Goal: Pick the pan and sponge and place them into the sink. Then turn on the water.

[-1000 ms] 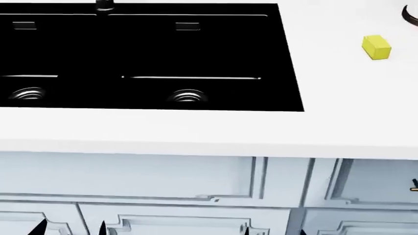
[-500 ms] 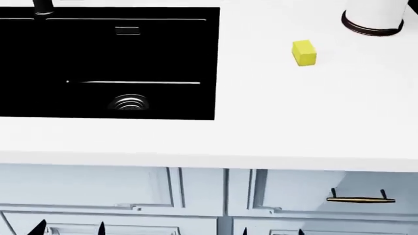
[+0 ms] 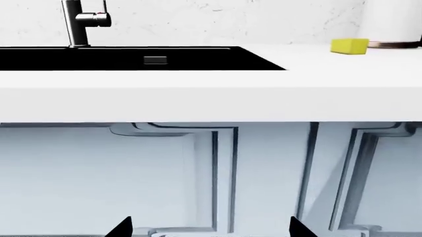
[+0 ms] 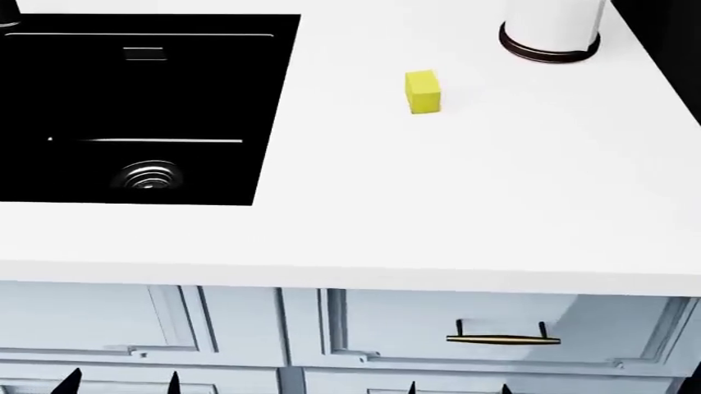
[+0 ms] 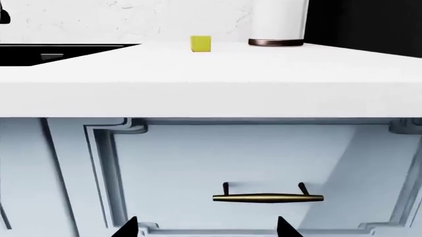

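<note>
The yellow sponge lies on the white counter, to the right of the black sink and apart from it. It also shows in the left wrist view and the right wrist view. The tap stands behind the sink. The pan is out of view. My left gripper and right gripper hang low in front of the cabinet fronts, below the counter. Both are open with nothing between the fingers, as the left wrist view and the right wrist view show.
A white cylinder with a dark base ring stands at the back of the counter, right of the sponge. A steel drain sits in the basin. A drawer with a brass handle is below the counter. The counter ends at the right.
The head view has swung to the right: sink and sponge have slid left in it, and the white cylinder and the counter's right end have come into view.
</note>
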`<state>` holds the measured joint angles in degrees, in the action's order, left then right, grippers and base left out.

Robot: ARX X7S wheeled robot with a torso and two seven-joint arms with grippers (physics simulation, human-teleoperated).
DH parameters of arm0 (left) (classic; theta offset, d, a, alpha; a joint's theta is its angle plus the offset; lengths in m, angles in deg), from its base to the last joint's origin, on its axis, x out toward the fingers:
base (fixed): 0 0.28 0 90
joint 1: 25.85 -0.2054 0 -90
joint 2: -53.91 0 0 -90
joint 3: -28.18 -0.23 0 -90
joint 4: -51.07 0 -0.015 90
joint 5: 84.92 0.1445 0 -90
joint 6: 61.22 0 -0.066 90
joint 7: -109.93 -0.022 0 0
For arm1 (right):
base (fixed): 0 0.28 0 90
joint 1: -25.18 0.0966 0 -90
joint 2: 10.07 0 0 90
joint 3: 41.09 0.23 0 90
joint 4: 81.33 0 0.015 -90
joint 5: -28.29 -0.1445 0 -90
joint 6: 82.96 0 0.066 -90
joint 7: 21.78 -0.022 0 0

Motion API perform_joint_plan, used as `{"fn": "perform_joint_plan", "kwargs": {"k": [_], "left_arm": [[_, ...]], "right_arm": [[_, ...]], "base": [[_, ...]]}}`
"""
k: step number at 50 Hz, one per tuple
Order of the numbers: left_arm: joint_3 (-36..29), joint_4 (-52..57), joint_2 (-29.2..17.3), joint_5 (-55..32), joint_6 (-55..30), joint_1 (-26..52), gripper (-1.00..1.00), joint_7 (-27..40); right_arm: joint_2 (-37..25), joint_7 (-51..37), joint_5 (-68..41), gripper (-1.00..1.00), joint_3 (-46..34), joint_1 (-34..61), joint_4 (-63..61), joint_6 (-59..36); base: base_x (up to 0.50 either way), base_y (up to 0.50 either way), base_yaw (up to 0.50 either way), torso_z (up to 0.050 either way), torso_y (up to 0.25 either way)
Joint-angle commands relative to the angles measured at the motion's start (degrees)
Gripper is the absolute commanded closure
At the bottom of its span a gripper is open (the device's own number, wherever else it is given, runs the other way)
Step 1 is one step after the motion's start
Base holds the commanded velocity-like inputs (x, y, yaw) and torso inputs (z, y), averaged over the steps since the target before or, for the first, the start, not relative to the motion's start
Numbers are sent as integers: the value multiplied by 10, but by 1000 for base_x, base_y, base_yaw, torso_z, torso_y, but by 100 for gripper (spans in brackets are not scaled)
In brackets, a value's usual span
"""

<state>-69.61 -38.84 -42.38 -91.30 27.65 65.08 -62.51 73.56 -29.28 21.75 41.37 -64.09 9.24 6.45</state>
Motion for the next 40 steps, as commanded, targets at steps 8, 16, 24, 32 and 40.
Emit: {"fn": "perform_joint_plan", "kwargs": {"k": [8, 16, 24, 32, 40], "left_arm": [[-7, 5, -12, -14, 4, -6, -100, 7], [-12, -1, -10, -17, 6, 1, -100, 13], [-14, 0, -17, -20, 14, -3, -100, 14], [-16, 0, -21, -23, 15, -2, -100, 18], [-21, -1, -22, -21, 15, 1, -100, 24]], "right_arm": [[-8, -11, -10, -100, -10, 0, 0, 6], [-10, -16, -12, -100, -14, 1, 2, 6], [-13, -20, -15, -100, -18, 3, 3, 3], [-16, -24, -18, -100, -21, 3, 3, 1], [-19, -27, -21, -100, -24, 4, 3, 2]], "base": [[0, 0, 0, 0, 0], [0, 0, 0, 0, 0], [0, 0, 0, 27, 0], [0, 0, 0, 50, 0], [0, 0, 0, 50, 0]]}}
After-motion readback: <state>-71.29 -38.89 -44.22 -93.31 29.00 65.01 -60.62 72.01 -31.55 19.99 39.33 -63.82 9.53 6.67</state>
